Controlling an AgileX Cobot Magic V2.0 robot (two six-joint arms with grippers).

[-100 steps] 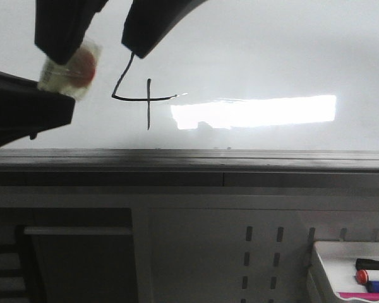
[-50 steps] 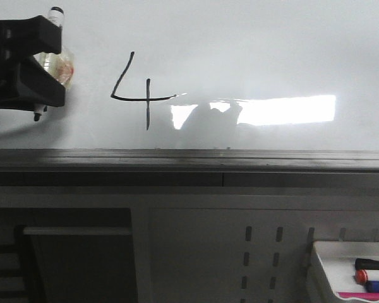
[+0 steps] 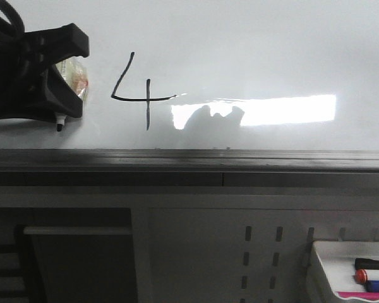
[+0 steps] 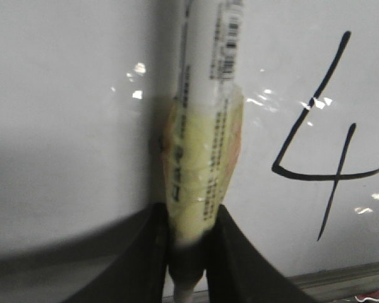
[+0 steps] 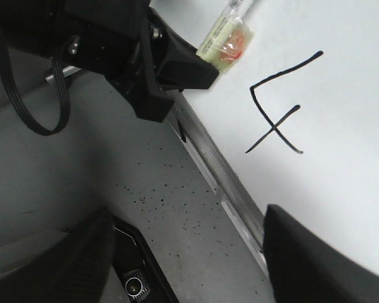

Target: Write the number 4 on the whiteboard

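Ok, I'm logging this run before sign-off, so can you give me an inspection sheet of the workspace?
Surface: whiteboard glossy, with bright glare.
Job's things: number 4 drawn in black, all three strokes present.
Clutter: tray at lower right holding markers.
Hands: left hand shut on a taped marker, its tip beside the digit; right hand open.
Cables: black cable looped on the left arm.
Surroundings: perforated panel below the board.

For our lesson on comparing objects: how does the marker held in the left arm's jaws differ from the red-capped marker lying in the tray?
The held marker is gripped, wrapped in yellowish tape, beside the number 4; the red-capped marker lies loose and untaped in the tray. The held one is over the whiteboard; the other lies below it. Both are markers.
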